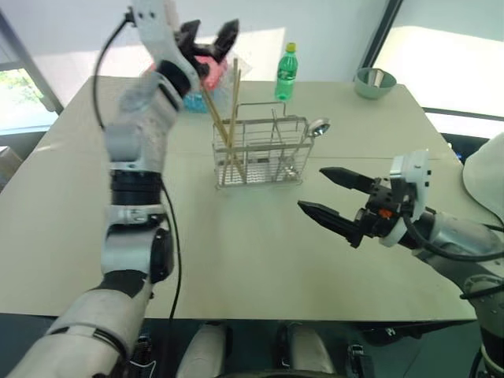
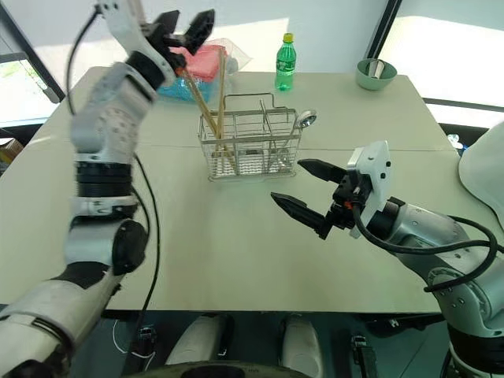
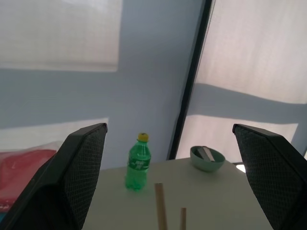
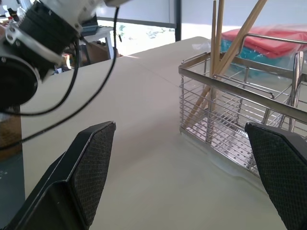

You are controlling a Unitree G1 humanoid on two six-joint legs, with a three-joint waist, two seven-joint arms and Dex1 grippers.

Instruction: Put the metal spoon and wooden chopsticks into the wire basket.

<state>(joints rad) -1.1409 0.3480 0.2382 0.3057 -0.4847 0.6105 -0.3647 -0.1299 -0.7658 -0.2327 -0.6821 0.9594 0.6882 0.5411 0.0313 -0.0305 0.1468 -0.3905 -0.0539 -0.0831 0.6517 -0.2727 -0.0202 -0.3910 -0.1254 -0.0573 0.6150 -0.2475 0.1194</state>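
The wire basket (image 1: 260, 151) stands in the middle of the table. Wooden chopsticks (image 1: 231, 118) lean upright in its left compartment, their tips rising above the rim. The metal spoon (image 1: 316, 127) stands in the right compartment with its bowl sticking out past the corner. My left gripper (image 1: 208, 35) hangs open above and left of the chopstick tops, holding nothing. My right gripper (image 1: 329, 194) is open well above the table, to the right and in front of the basket, empty. From the right wrist view the basket (image 4: 249, 120) and chopsticks (image 4: 218, 52) are close ahead.
A green plastic bottle (image 1: 287, 72) stands behind the basket. A pale green bowl (image 1: 374, 83) with a short whitish utensil sits at the far right corner. A red and blue packet (image 1: 206, 75) lies at the back left, behind my left arm.
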